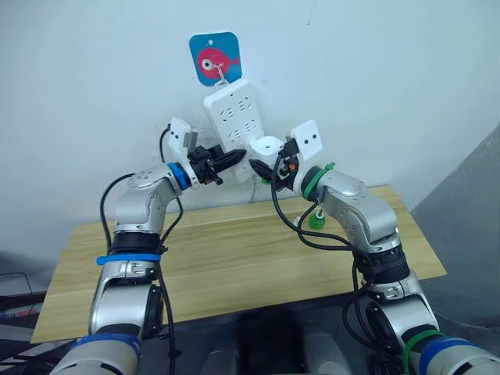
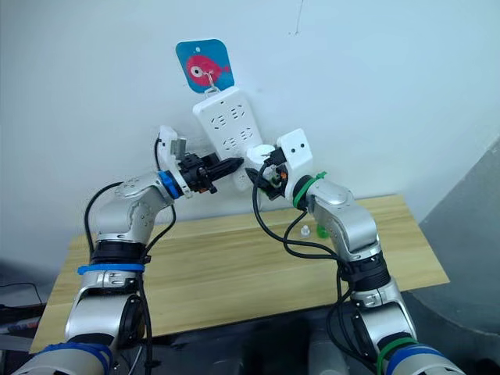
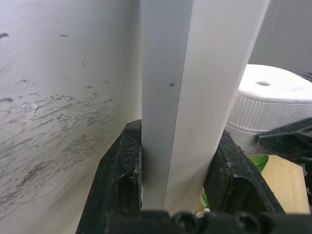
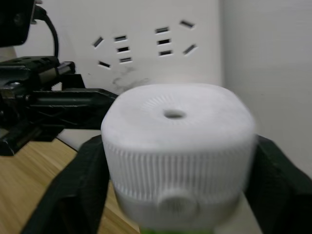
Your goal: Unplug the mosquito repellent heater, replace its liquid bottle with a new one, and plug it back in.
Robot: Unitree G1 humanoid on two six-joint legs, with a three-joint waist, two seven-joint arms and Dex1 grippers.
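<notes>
Head views: left end effector [image 1: 231, 159] clamps the lower edge of the white socket strip [image 1: 234, 117] hanging on the wall, right end effector [image 1: 267, 169] grips the mosquito repellent heater [image 1: 266, 145] plugged in at the strip's lower right, above the wooden tabletop [image 1: 234, 258]. Left wrist view: both black fingers [image 3: 122, 180] squeeze the strip's edge, bracing it. Right wrist view: fingers [image 4: 78, 185] hold the heater's ribbed sides; it looks light, rigid plastic, slightly slippery, best held at the ribs and pulled straight out.

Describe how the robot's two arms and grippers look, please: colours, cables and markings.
Both arms are silver-grey metal with black joints and loose black cables. The left arm wears blue bands, the right arm green ones. Each wrist carries a white camera block. The left gripper and the right gripper each have two black fingers.
</notes>
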